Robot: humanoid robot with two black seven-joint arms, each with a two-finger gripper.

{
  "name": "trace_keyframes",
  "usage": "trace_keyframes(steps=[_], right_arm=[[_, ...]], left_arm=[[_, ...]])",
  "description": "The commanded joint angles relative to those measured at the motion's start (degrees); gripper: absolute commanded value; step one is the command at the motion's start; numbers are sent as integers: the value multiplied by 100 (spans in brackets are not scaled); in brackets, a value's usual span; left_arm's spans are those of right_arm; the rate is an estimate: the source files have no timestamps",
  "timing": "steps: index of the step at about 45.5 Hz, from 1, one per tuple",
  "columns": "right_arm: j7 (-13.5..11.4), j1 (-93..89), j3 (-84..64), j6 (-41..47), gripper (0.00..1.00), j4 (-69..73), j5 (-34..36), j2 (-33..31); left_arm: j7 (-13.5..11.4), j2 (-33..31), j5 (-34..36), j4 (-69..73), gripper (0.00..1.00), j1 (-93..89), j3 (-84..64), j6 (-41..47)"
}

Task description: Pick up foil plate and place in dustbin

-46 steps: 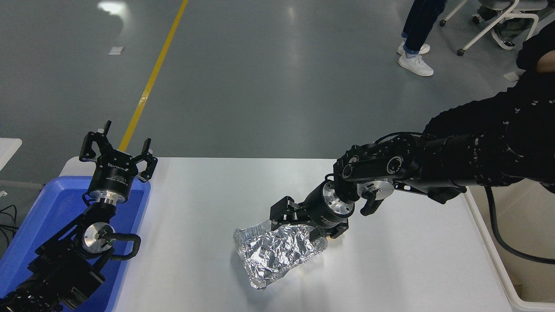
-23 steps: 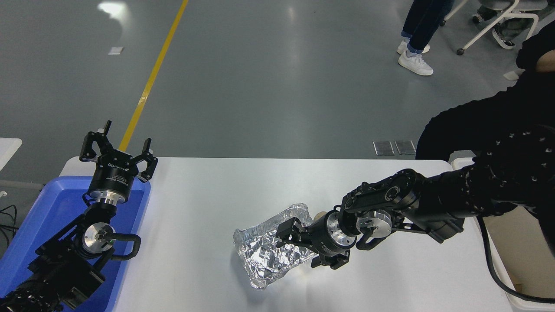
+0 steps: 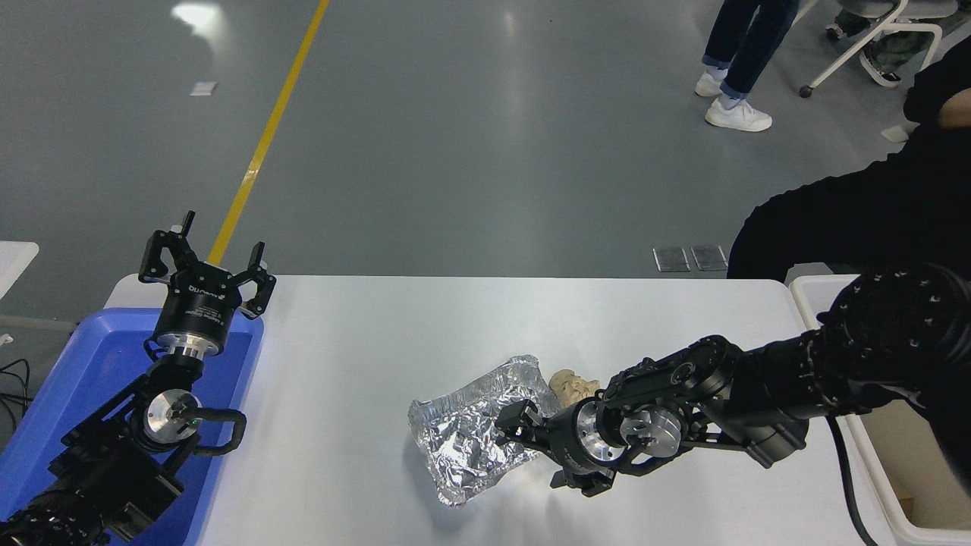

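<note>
The left pincer [image 3: 205,254] is parked over the blue tub [image 3: 45,409] at the worktop's [image 3: 364,334] left edge, fingers spread wide. The foil plate [image 3: 470,436] lies on the worktop near centre, its far rim tilted up. The right pincer [image 3: 523,431] is at the plate's right rim, low and angled mostly downward; whether it grips cannot be told. The step is grasping; next, clamp the rim, lift, and carry right to the dustbin [image 3: 872,470]. Since the earlier frame the right arm has dropped lower, uncovering a tan crumpled lump [image 3: 573,385].
</note>
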Motion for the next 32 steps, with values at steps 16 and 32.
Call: trace_keyframes(steps=[16, 32], right_arm=[[37, -476, 284, -996, 77, -42, -87, 0], [37, -441, 204, -996, 16, -25, -306, 0]], left_arm=[[0, -5, 0, 1, 98, 0, 0, 8], [0, -5, 0, 1, 98, 0, 0, -1]])
